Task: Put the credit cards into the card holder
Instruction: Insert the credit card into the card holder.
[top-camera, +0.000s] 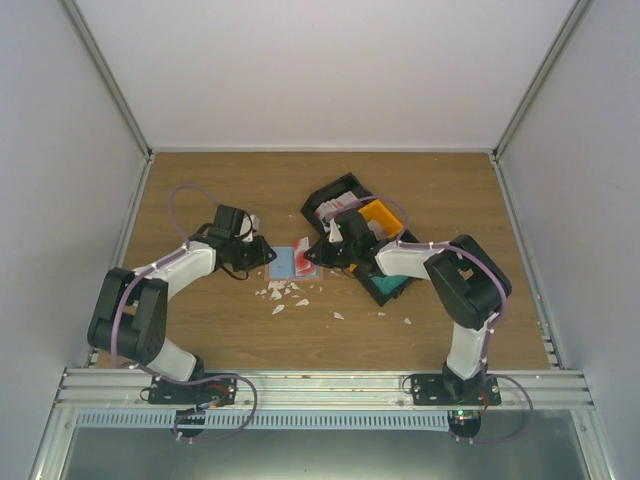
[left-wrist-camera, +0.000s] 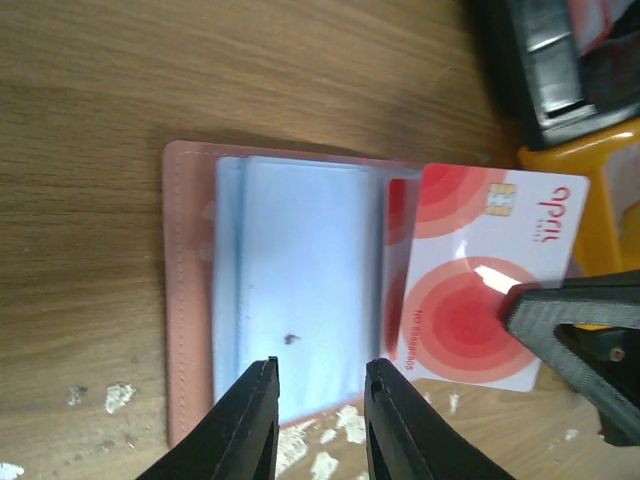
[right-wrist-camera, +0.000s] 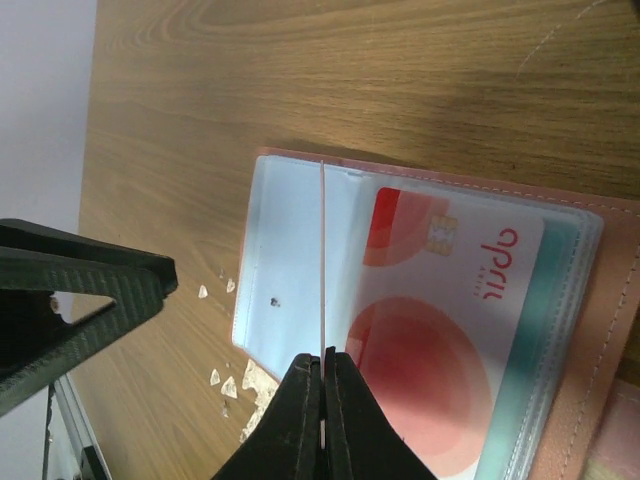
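Note:
The card holder (top-camera: 281, 262) lies open on the table between both arms, salmon-pink outside (left-wrist-camera: 185, 300) and light blue inside (right-wrist-camera: 285, 260). My right gripper (right-wrist-camera: 323, 365) is shut on a red-and-white credit card (left-wrist-camera: 480, 290). The card stands on edge over the holder's middle fold and shows as a thin white line (right-wrist-camera: 323, 250) in the right wrist view. A second red-and-white card (right-wrist-camera: 450, 330) sits in the holder's right-hand pocket, with a teal strip (right-wrist-camera: 540, 330) beside it. My left gripper (left-wrist-camera: 320, 390) hovers open over the holder's left edge, with nothing between its fingers.
Small white scraps (top-camera: 285, 292) lie on the wood just in front of the holder. A black bin (top-camera: 335, 200), an orange bin (top-camera: 382, 218) and another black bin holding something teal (top-camera: 395, 287) crowd the space behind and under my right arm.

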